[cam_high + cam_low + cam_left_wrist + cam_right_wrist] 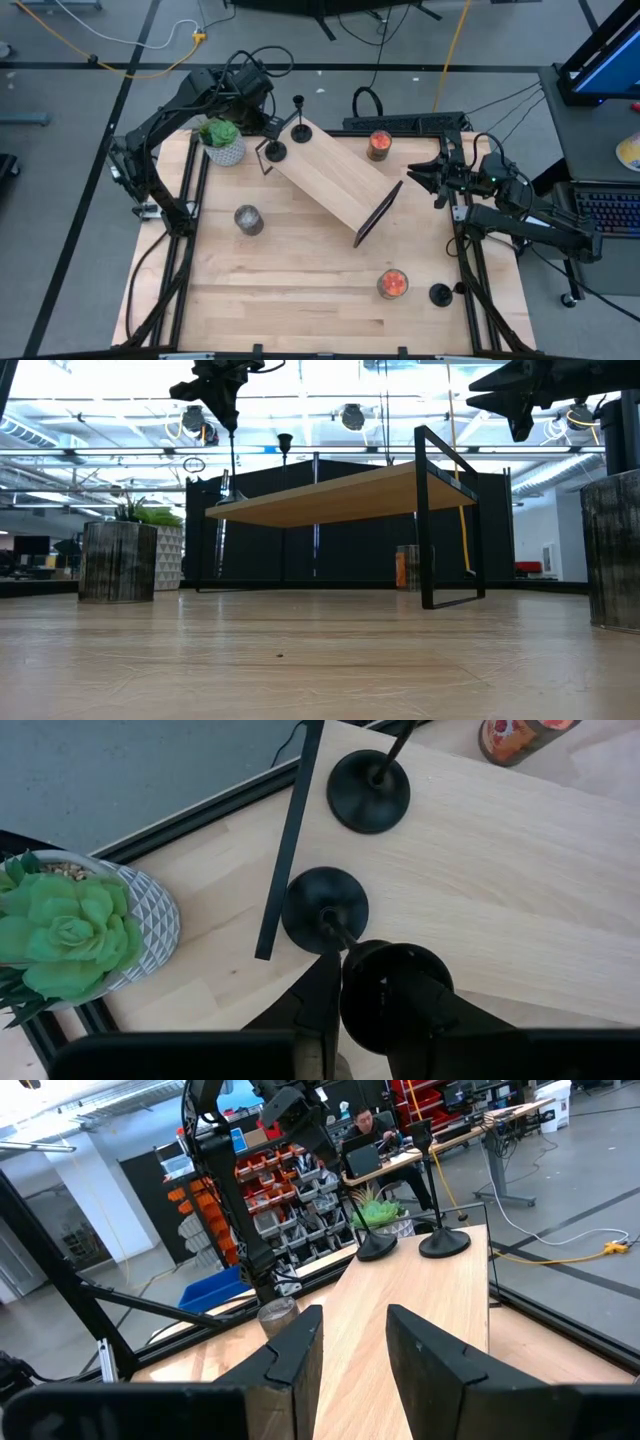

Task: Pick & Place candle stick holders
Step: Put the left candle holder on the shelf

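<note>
A wooden shelf (335,175) on black frame legs stands slantwise in the middle of the table. Two black candle stick holders stand on its far left end by their disc bases: one (298,130) (368,790) is free. The other (275,152) (325,910) is under my left gripper (268,128) (390,990), which is shut on its top. A third holder (440,294) stands on the table near the right edge. My right gripper (428,178) (355,1345) waits open at the table's right side, with nothing between its fingers. My left gripper has the holder's round top cup (360,990) between its two fingers, coming from above and pointing steeply down. The holder stands upright, its thin stem (232,450) running down from the fingers and its disc base (325,910) resting on the shelf's corner.
A green plant in a white pot (222,143) stands just left of the shelf. A grey jar candle (248,219) is on the table's left. Orange-red jar candles stand at the far right (379,145) and near right (392,284). Bare wood lies along the near edge.
</note>
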